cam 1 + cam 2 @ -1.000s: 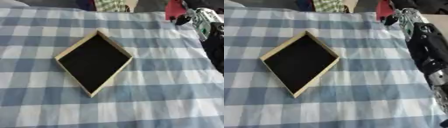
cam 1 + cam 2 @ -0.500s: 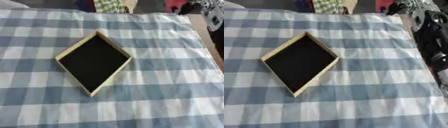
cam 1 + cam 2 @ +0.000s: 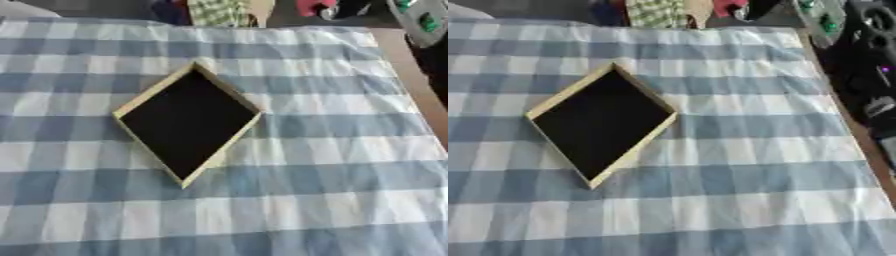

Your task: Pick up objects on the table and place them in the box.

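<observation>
Shallow tan-rimmed box (image 3: 187,121), black inside, turned diamond-wise, on blue checked cloth (image 3: 332,165)

The tablecloth (image 3: 332,150) under my view was woven cloth in a blue and white check, slightly shiny and soft, lying in slight ripples over the desk. The box (image 3: 160,90) had pale wood walls, smooth and unvarnished-looking, around a flat black inside that gave no shine. Along the right edge my right arm (image 3: 868,75) looked like black hard plastic with a dull sheen and a few lighter metal-looking parts.
</observation>
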Controlling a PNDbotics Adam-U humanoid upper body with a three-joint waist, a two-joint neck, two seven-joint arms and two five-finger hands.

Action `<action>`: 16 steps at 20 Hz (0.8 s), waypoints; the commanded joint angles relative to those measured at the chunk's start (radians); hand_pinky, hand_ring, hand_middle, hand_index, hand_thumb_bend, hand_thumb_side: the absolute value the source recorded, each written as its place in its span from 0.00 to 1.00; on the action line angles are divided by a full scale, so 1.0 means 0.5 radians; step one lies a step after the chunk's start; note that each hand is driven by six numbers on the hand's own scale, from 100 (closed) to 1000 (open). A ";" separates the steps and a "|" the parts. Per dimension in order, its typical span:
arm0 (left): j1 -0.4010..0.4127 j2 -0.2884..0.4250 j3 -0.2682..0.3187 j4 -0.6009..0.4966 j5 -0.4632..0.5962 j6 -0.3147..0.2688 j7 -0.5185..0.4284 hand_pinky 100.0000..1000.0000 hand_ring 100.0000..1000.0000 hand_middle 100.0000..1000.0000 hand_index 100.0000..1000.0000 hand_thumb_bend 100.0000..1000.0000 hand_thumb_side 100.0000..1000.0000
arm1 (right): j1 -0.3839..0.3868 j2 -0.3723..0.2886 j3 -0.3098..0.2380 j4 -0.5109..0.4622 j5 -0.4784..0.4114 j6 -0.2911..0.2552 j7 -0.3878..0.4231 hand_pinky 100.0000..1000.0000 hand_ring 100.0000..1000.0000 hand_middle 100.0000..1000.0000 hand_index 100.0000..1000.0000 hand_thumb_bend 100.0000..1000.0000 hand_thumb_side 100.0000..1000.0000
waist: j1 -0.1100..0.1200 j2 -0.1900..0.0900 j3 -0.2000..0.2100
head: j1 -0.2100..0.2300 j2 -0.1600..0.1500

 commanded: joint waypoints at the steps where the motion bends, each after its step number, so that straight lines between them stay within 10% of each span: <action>1: -0.010 0.042 0.004 -0.029 0.011 -0.003 0.005 0.68 0.57 0.54 0.61 0.00 0.71 | -0.069 0.071 0.073 -0.165 -0.018 -0.037 0.058 0.00 0.14 0.07 0.20 0.23 0.00 | 0.014 -0.057 0.003 | -0.001 0.015; 16: -0.001 0.040 0.042 -0.029 -0.007 -0.004 0.055 0.68 0.57 0.54 0.61 0.00 0.71 | -0.067 0.434 0.351 -0.664 0.048 -0.157 0.267 0.00 0.17 0.09 0.22 0.24 0.00 | -0.002 -0.073 -0.003 | 0.040 0.066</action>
